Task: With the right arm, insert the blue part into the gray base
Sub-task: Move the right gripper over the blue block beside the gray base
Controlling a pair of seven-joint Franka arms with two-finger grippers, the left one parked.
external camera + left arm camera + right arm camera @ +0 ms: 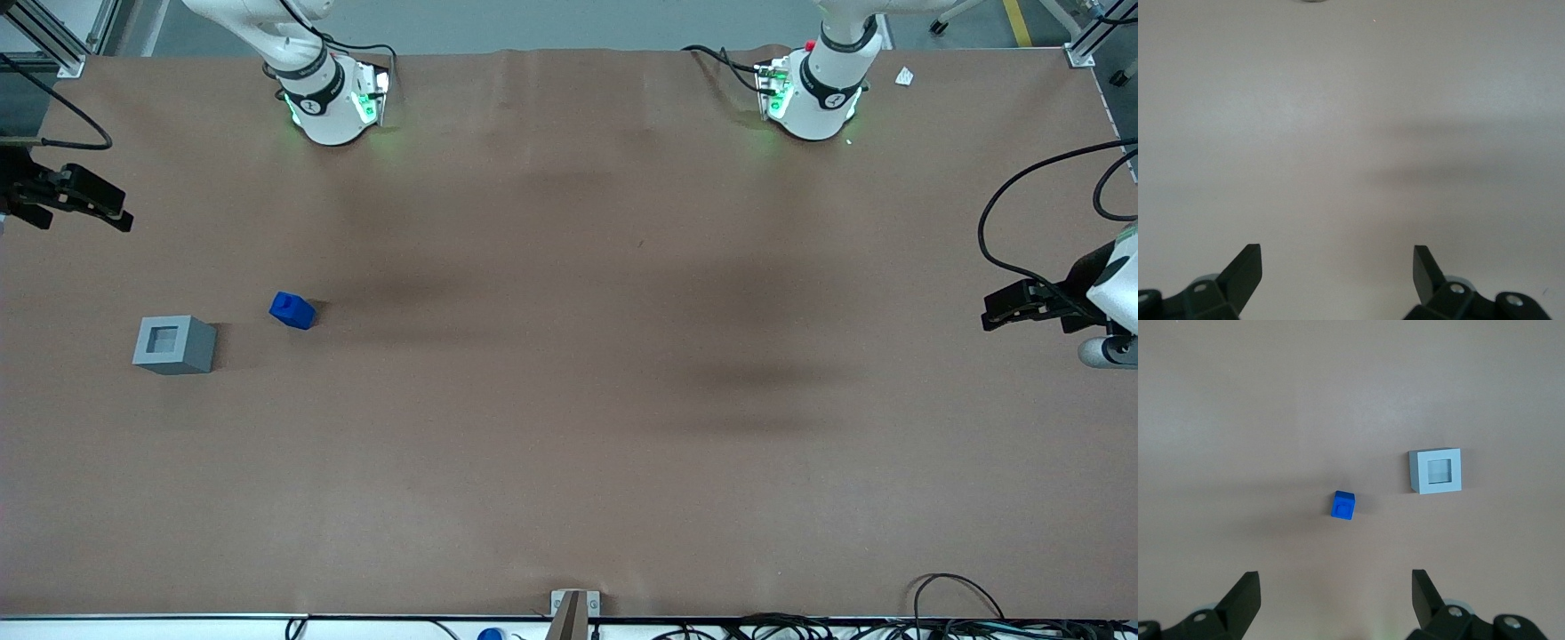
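The blue part [292, 310] [1343, 505] lies on the brown table toward the working arm's end. Beside it, slightly nearer the front camera, sits the gray base [174, 344] [1435, 471], its square recess facing up; the two are apart. My right gripper [120, 209] [1335, 590] hangs high above the table at the working arm's end, farther from the front camera than the base. It is open, with nothing between its black fingers [1245, 595]. The wrist view looks down on both objects from well above.
The two arm bases [329, 98] [813, 98] stand at the table's back edge. A small white scrap [904, 76] lies near the parked arm's base. A metal bracket [573, 609] and loose cables [960, 609] line the front edge.
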